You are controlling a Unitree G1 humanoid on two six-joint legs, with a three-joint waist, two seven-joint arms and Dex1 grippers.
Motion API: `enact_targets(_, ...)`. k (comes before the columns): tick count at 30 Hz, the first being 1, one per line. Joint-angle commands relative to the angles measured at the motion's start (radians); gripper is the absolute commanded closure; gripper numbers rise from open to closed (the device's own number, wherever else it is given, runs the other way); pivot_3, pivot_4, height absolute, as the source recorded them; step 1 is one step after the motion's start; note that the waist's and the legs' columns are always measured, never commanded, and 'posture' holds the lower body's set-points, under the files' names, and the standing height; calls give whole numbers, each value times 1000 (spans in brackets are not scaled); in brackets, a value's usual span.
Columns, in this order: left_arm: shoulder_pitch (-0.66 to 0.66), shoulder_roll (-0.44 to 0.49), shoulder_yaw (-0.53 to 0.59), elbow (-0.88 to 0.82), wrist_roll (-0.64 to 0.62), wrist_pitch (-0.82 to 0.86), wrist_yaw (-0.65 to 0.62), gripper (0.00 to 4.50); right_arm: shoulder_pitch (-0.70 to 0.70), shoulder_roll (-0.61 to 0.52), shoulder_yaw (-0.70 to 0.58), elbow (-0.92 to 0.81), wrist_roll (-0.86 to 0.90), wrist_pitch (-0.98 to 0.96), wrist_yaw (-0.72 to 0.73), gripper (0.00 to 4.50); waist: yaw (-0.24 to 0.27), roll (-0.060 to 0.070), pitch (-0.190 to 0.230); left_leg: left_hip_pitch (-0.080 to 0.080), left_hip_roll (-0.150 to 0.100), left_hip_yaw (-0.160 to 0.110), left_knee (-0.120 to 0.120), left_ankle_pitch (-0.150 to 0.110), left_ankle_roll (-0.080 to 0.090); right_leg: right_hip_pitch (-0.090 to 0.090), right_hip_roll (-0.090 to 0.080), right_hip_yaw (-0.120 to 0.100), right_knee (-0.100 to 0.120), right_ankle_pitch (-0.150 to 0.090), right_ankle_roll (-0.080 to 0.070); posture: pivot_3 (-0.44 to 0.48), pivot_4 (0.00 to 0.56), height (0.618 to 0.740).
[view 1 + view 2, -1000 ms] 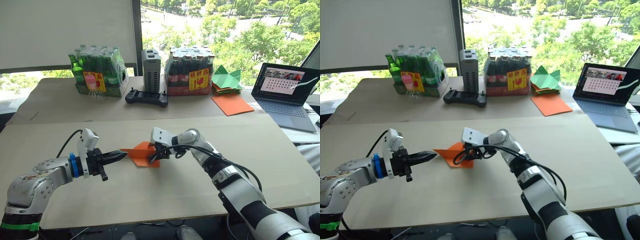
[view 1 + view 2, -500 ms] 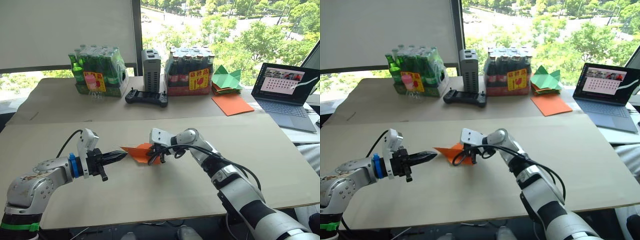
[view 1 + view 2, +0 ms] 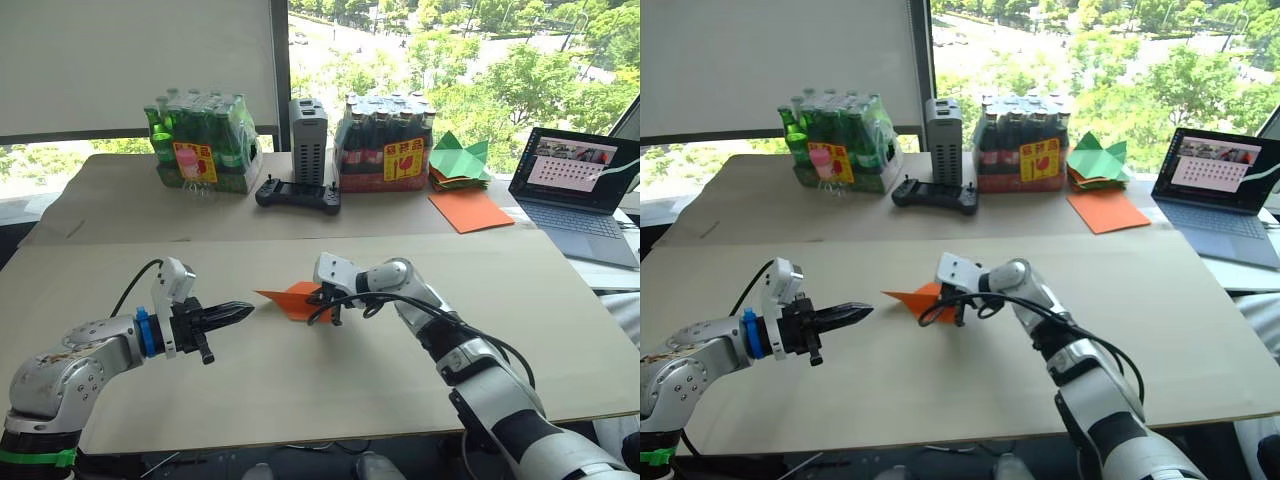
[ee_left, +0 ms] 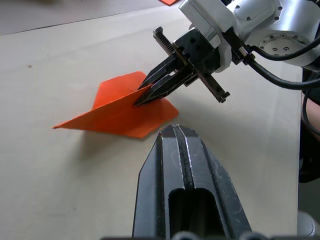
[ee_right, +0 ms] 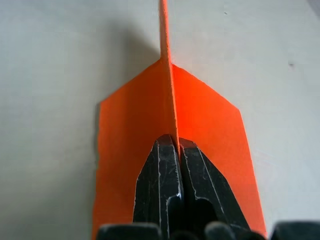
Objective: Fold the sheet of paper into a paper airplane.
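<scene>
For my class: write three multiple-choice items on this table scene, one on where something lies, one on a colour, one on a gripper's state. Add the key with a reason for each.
1. Where does the laptop stand?
A. far right of the table
B. between the bottle packs
C. under the left gripper

2. What colour is the paper airplane?
A. green
B. orange
C. white

3. What is the right gripper doing?
A. hanging open
B. pinching the airplane's upright fold
C. holding a bottle

Key: A, it sits at the table's right edge; B, its paper is bright orange; B, its fingers close on the fold.
</scene>
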Motion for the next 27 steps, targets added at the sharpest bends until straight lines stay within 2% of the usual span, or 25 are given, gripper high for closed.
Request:
enact_targets(1, -15, 11, 15, -24, -9, -14, -9, 4500, 68, -60, -66, -175, 19, 175, -36, 4481, 0, 0, 0, 0, 0, 0, 0, 0, 0, 0, 0, 0, 0, 0, 0, 0, 150, 740)
enact_targets(4, -38, 8, -5, -3, 2, -24, -21, 4500, 156, -119, -146, -353, 50, 358, -74, 4481, 5, 0, 0, 0, 0, 0, 0, 0, 0, 0, 1, 0, 0, 0, 0, 0, 150, 740)
enact_targets(9, -87, 1, -40, 39, 22, -33, -40, 4500, 246, -150, -258, -600, 107, 628, -153, 4481, 7, 0, 0, 0, 0, 0, 0, 0, 0, 0, 1, 0, -1, 0, 0, 0, 150, 740)
enact_targets(14, -129, -6, -68, 79, 43, -40, -64, 4500, 258, -155, -392, -759, 163, 833, -262, 4481, 6, 0, 0, 0, 1, 0, 0, 0, 0, 0, 2, 0, -1, 0, 0, 0, 150, 740)
enact_targets(20, -157, -12, -92, 116, 61, -57, -89, 4500, 288, -213, -487, -791, 143, 914, -414, 4481, 14, 0, 0, -1, 1, 0, 0, 0, 0, 0, 1, 0, -3, 0, 0, 0, 150, 740)
enact_targets(24, -171, -21, -104, 131, 71, -64, -99, 4500, 361, -273, -514, -743, 128, 893, -484, 4481, 18, 0, 0, -3, 1, 0, 0, 0, 0, 1, 1, -1, -6, 0, 0, 0, 150, 740)
enact_targets(27, -177, -26, -110, 140, 79, -69, -108, 4500, 374, -277, -568, -693, 140, 911, -539, 4481, 12, 0, 0, -3, 0, 1, 0, 0, 0, 1, 1, 0, -7, 0, 1, 0, 150, 740)
